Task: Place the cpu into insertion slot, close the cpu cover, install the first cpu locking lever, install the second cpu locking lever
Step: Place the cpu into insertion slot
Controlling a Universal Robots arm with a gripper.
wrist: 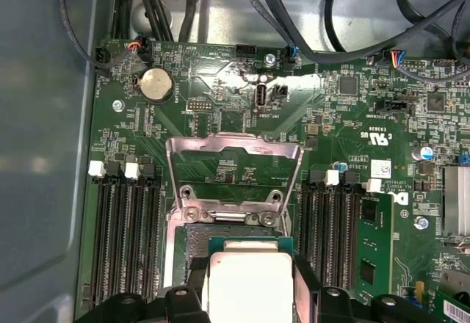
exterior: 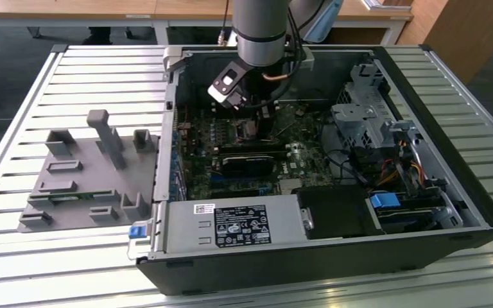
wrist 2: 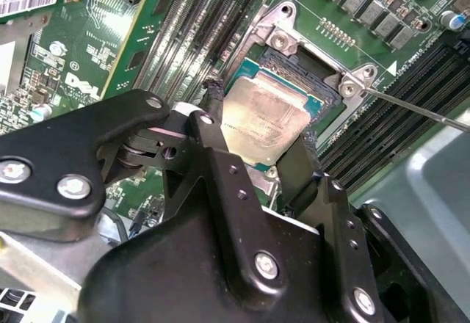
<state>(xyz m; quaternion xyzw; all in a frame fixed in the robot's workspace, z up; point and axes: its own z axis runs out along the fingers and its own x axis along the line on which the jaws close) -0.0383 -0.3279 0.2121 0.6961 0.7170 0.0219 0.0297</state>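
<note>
Two black fingers (wrist 2: 302,163) of the gripper (wrist 2: 261,120) clamp one cpu (wrist 2: 272,114) by opposite edges, just above the one insertion slot (wrist 2: 308,62); one cpu cover (wrist: 235,142) stands swung open beside the slot.

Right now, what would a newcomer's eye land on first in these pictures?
The silver cpu, held in the gripper over the insertion slot in the second wrist view. In the first wrist view, the cpu cover stands swung open at the slot's edge.
</note>
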